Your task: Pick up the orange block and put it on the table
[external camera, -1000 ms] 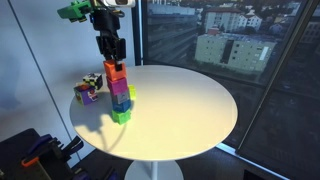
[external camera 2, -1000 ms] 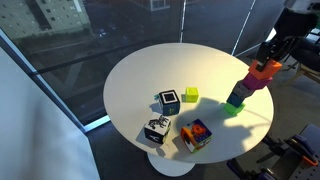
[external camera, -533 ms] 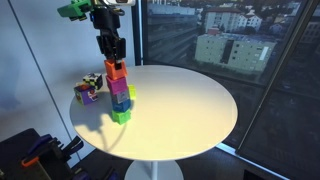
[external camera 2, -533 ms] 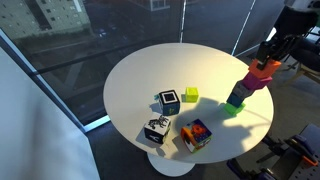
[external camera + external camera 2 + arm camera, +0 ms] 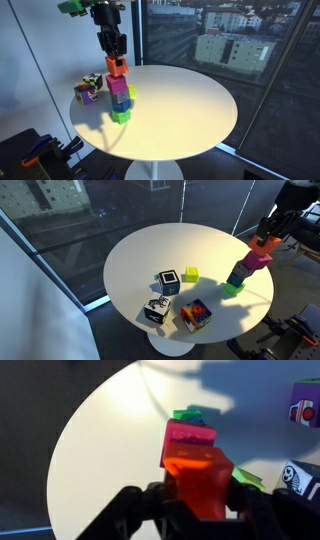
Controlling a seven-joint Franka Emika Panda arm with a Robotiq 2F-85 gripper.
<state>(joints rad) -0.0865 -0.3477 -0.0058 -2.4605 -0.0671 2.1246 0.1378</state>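
Note:
My gripper [image 5: 116, 52] is shut on the orange block [image 5: 117, 67], gripping it from above. It holds the block just above a stack that has a magenta cube [image 5: 119, 86] on top and a green cube [image 5: 121, 114] at its base. The stack stands near the edge of the round white table [image 5: 185, 100]. In an exterior view the gripper [image 5: 272, 232] has the orange block [image 5: 267, 244] over the magenta cube [image 5: 257, 261]. In the wrist view the orange block [image 5: 198, 478] sits between the black fingers [image 5: 198, 502], with the magenta cube [image 5: 188, 435] behind it.
Several other toy cubes lie on the table [image 5: 130, 260]: a yellow-green one [image 5: 190, 275], two black-and-white ones [image 5: 169, 281] [image 5: 156, 310] and a multicoloured one [image 5: 195, 314]. Glass windows stand close behind the table. Dark equipment sits low beside it [image 5: 35, 155].
The gripper has risen a little with the orange block, which has come up off the magenta cube. The rest of the stack has not moved.

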